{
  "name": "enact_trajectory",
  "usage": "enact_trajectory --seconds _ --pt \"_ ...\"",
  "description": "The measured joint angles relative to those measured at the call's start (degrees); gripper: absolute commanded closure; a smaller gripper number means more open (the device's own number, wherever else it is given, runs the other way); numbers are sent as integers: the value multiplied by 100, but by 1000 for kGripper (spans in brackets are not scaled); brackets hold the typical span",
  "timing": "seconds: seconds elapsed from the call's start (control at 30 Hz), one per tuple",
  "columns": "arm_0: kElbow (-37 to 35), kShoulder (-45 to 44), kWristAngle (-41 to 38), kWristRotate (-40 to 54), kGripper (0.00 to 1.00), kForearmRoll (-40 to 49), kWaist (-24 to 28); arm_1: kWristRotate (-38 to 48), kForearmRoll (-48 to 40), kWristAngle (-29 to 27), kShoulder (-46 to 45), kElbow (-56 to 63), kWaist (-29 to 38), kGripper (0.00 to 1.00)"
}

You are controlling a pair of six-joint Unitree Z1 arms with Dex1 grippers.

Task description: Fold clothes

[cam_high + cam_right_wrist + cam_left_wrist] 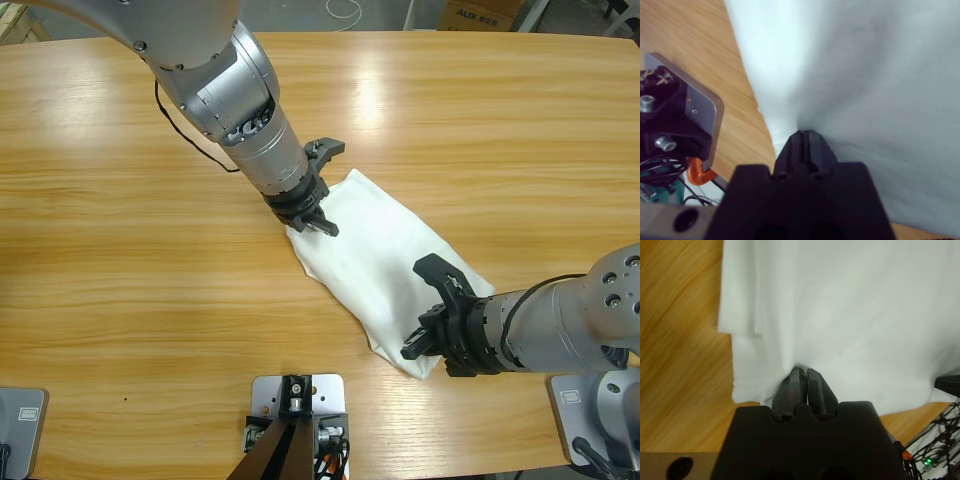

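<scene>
White cotton T-shirt (385,268): soft, wrinkled, folded into a narrow bundle, lay flat on the long wooden surface (120,250) between both claws. Left claw (312,222) clenched on one end, right claw (425,338) on the opposite end, probably to fold it again.

White T-shirt (380,265) folded (lying diagonally).

silver-grey arms (240,95), black jaws, black cables
</scene>
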Motion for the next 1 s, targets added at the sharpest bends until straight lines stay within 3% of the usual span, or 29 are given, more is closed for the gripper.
enact_trajectory --seconds 0.47,0.73,0.87,1.0 --pt "-32 105 588 -103 1000 632 27 119 121 -20 -56 -32 -3 1000" --pt "-14 -893 1030 -103 1000 1035 287 -342 1648 -240 -1431 -1013 -139 1000" --pt "-15 -1463 1128 -74 1000 1269 105 -612 2112 -128 -2025 -1446 -562 1000" --pt "-73 -1430 1083 -65 1000 1211 -281 -941 1855 257 -2020 -1188 -1469 1000"
